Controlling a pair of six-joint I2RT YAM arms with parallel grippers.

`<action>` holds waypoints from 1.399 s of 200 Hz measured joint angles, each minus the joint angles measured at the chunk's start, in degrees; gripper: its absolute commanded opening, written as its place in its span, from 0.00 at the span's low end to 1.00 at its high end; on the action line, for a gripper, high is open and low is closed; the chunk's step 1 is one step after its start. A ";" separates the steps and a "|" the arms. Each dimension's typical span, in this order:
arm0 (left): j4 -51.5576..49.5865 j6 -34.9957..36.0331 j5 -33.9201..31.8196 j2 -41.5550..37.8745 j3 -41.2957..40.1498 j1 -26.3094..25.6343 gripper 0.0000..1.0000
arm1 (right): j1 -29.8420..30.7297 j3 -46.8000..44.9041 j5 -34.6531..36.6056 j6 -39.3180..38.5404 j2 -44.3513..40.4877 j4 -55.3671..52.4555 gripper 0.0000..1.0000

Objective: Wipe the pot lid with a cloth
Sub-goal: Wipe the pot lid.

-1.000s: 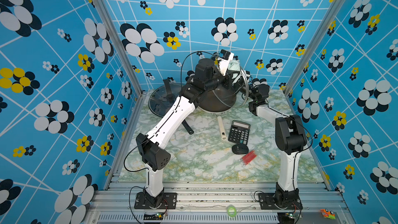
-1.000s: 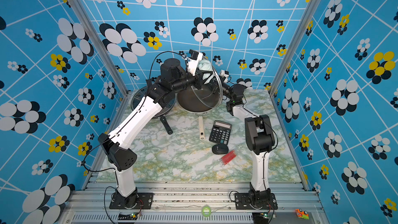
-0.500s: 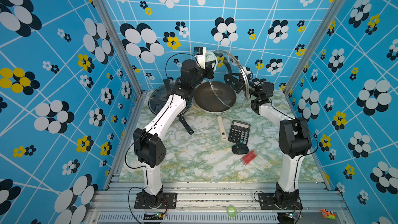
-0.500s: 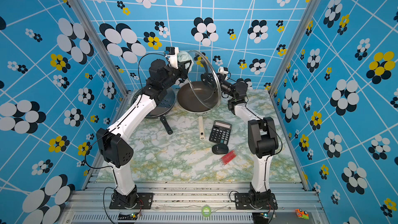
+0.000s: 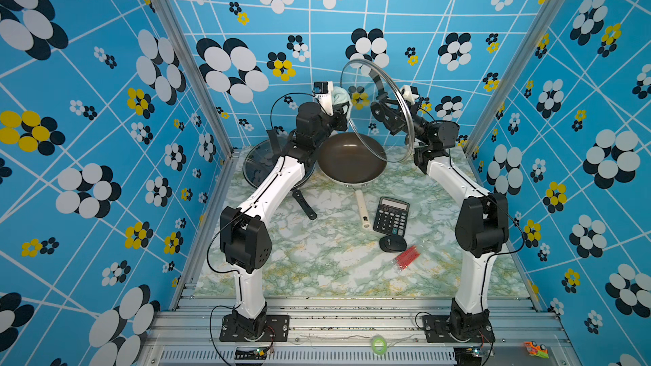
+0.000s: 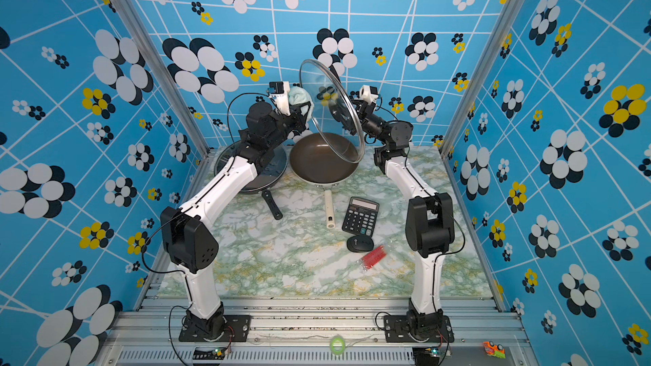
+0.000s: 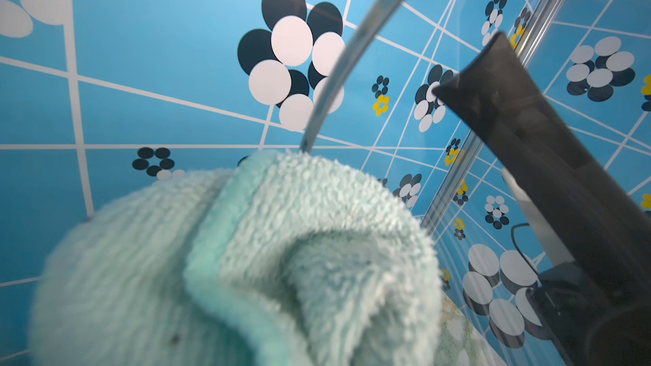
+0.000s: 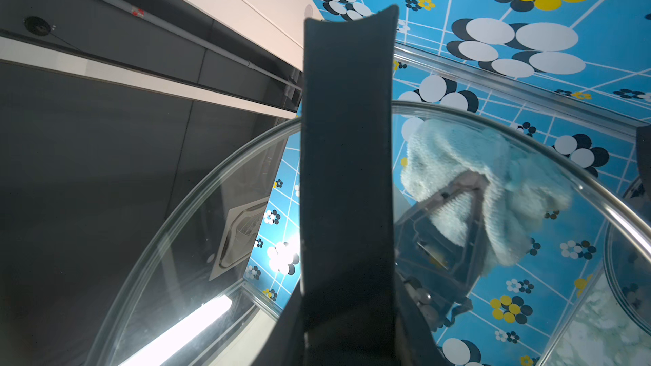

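Note:
My right gripper point(image 5: 383, 115) holds the glass pot lid point(image 5: 366, 132) on edge above the brown pan, shut on its black handle point(image 8: 348, 170). In both top views the lid point(image 6: 327, 139) stands nearly upright, its inner face toward the left arm. My left gripper point(image 5: 341, 111) is shut on the pale mint cloth point(image 5: 341, 96), which bunches over its fingertips right by the lid's upper left rim. The cloth point(image 7: 281, 258) fills the left wrist view, and the lid's rim point(image 7: 338, 75) curves up behind it. In the right wrist view the cloth point(image 8: 454, 156) shows through the glass point(image 8: 211, 223).
The brown pan point(image 5: 352, 163) with a cream handle point(image 5: 362, 211) sits at the back middle. A dark pan under another glass lid point(image 5: 259, 167) lies at the back left beneath the left arm. A calculator point(image 5: 391, 215), a black mouse point(image 5: 392, 244) and a red packet point(image 5: 406, 257) lie front right.
The left arm drew back from over the pan to the lid's left side, then brought the cloth close to the rim again. The right arm lifted the lid more upright.

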 measured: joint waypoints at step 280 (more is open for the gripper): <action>-2.97 9.29 1.46 -7.63 2.01 -1.07 0.00 | 1.27 2.36 2.97 2.10 8.46 3.98 0.00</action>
